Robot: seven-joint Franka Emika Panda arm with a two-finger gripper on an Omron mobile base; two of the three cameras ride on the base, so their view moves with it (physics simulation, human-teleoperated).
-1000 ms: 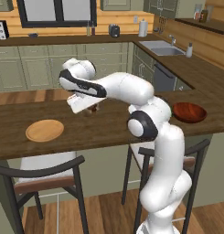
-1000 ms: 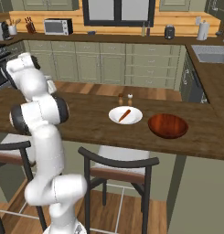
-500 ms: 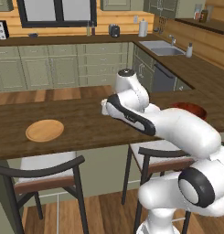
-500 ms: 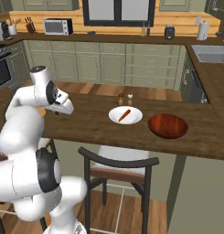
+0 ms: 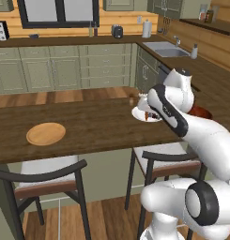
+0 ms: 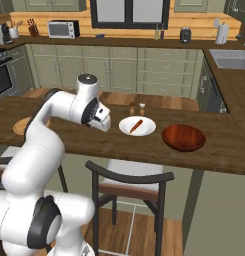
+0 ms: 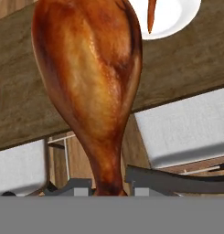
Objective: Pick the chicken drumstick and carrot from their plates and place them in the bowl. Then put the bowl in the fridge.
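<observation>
Clamping the chicken drumstick [image 7: 93, 87] by its thin bone end, the pincer [image 7: 109, 192] stands nearly closed above the counter [image 7: 186, 64], carrot [image 7: 151, 16] at one o'clock.

Green cabinets [image 6: 119, 75]; dark wooden counter [image 5: 88, 126]; chairs [image 6: 129, 187].

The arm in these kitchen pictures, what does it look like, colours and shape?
The arm is glossy white, built of thick rounded segments with dark grey bands at the joints and a round dark-capped joint near the wrist. No cables show. Its gripper is white and blocky.
</observation>
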